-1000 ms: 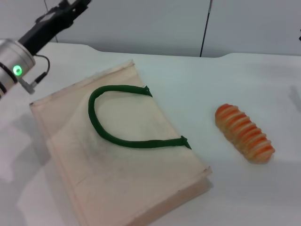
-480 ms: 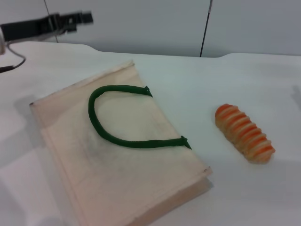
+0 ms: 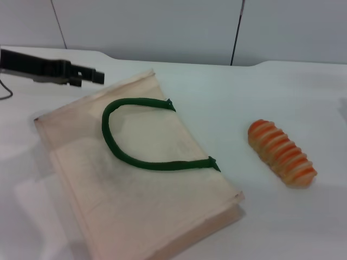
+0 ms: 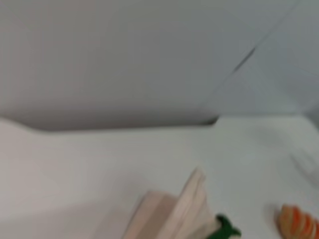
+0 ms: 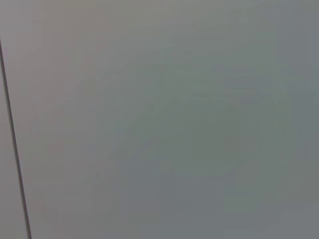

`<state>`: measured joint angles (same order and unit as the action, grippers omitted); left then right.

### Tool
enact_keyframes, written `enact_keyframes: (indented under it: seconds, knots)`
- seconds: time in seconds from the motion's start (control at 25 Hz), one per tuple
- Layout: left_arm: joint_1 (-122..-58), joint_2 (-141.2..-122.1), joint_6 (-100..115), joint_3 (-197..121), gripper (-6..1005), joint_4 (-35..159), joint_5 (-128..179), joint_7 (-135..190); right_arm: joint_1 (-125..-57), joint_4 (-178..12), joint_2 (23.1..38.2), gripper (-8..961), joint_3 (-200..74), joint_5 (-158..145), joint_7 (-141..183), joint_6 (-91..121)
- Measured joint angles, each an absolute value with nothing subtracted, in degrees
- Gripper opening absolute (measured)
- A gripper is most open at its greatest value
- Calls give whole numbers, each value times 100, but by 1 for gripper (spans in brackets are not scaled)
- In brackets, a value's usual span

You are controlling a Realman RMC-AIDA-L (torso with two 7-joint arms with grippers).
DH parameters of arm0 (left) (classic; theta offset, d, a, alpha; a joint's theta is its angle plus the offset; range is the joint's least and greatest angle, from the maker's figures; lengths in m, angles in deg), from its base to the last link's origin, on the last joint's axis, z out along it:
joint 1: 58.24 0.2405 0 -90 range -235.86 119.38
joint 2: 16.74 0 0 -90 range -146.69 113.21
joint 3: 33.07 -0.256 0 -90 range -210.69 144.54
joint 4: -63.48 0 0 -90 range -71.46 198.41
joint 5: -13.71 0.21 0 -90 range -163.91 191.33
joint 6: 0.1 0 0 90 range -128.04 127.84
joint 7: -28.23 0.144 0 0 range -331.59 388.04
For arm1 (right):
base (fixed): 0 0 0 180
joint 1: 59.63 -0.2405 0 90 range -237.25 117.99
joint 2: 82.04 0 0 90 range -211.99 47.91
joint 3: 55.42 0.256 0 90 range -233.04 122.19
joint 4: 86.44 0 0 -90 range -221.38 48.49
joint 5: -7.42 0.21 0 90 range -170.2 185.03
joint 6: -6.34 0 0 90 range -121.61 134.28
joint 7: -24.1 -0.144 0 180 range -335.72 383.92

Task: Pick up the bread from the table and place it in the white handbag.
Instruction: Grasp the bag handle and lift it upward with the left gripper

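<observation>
The bread [image 3: 282, 153], an oblong loaf striped orange and cream, lies on the white table [image 3: 244, 92] at the right. The white handbag [image 3: 135, 184] lies flat at centre-left, with a dark green looped handle [image 3: 116, 146] on top. My left gripper [image 3: 92, 76] reaches in from the left, just above the bag's far left edge and far from the bread. The left wrist view shows the bag's edge [image 4: 174, 214], a bit of green handle [image 4: 224, 230] and the end of the bread [image 4: 299, 224]. The right gripper is out of view.
A grey panelled wall [image 3: 162, 27] stands behind the table's far edge. The right wrist view shows only that wall [image 5: 159, 119]. Bare tabletop lies between the bag and the bread.
My left arm has swung down from the upper left, and its gripper now points right, over the bag's far left edge. Bag and bread have not moved.
</observation>
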<state>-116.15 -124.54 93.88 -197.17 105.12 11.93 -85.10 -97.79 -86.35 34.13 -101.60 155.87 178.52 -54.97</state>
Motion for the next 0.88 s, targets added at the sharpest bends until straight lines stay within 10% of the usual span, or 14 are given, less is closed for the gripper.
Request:
enact_keyframes:
  seconds: [0.88]
  knots:
    - [-11634,-12721,8158,-19716,811,9408,1706,-8769,-9820,-8648,3424,893,-10095,15586,17852,-5492]
